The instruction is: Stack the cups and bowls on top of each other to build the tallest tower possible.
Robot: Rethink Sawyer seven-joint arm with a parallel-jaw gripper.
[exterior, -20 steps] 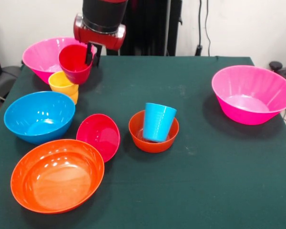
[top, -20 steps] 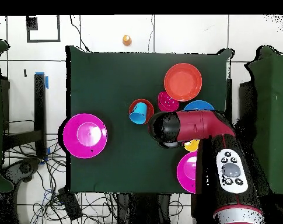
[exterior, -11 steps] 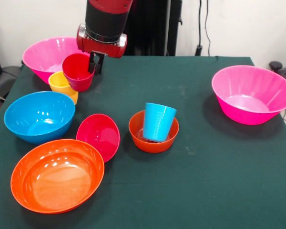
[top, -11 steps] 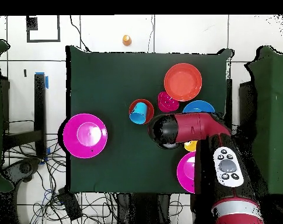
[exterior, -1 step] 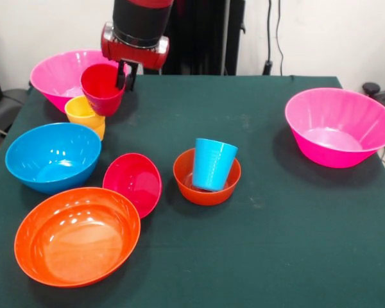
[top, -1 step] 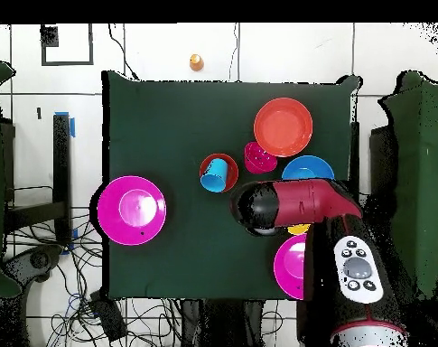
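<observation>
The end effector (exterior, -1 step: 125, 76), clamped on the rim of the red cup (exterior, -1 step: 102, 88), has lifted it again, tilted just above the yellow cup (exterior, -1 step: 86, 115) at far left, so nesting isn't finished.

The end effector (exterior, -1 step: 124, 75), clamped on the red cup (exterior, -1 step: 101, 88), has lifted it slightly and shifted toward the table's far-left corner since half a second ago.

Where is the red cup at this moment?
In the front view, the red cup hangs at upper left, held by the gripper, just above the yellow cup and before the pink bowl.
</observation>
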